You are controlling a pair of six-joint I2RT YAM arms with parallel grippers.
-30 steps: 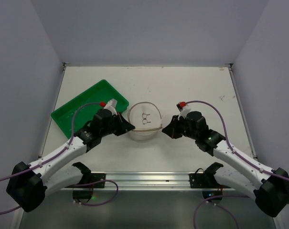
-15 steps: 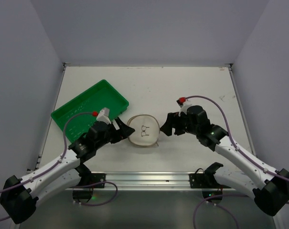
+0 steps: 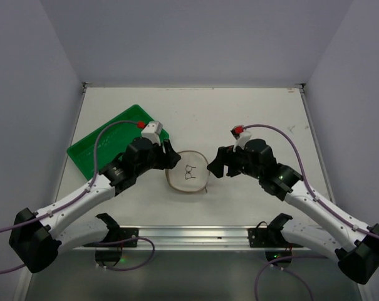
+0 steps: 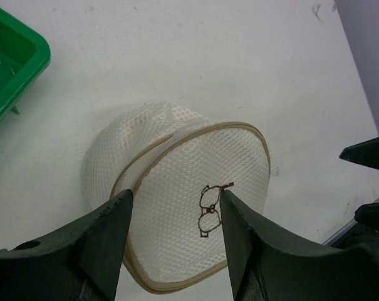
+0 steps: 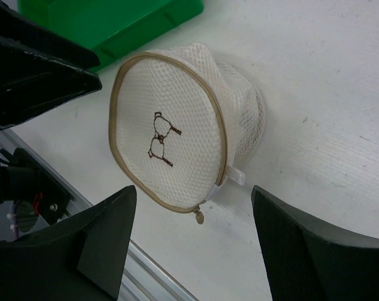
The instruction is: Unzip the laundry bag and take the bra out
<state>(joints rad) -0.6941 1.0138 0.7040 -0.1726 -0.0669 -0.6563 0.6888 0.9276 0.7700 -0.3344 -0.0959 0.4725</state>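
Note:
The laundry bag (image 3: 188,172), a round off-white mesh case with a tan rim and a dark bra drawing, rests tilted on the white table between both arms. My left gripper (image 3: 171,160) hovers open at its left edge. In the left wrist view its fingers (image 4: 108,232) straddle the bag's face (image 4: 189,188) without pinching it. My right gripper (image 3: 210,167) stands open at the bag's right edge. In the right wrist view the bag (image 5: 170,138) lies ahead of the wide jaws, with the zip pull (image 5: 198,216) hanging at its near rim beside a white tab (image 5: 236,174). The bra drawing is visible.
A green plastic tray (image 3: 114,141) sits to the left behind my left arm, and its corner shows in the wrist views (image 4: 14,56) (image 5: 126,19). A metal rail (image 3: 189,235) runs along the table's near edge. White walls close in the back and sides.
Both grippers were shut on the bag's rim, holding it up between them. They have opened and let go, and the bag has dropped onto the table. The left arm drew back, then came forward again.

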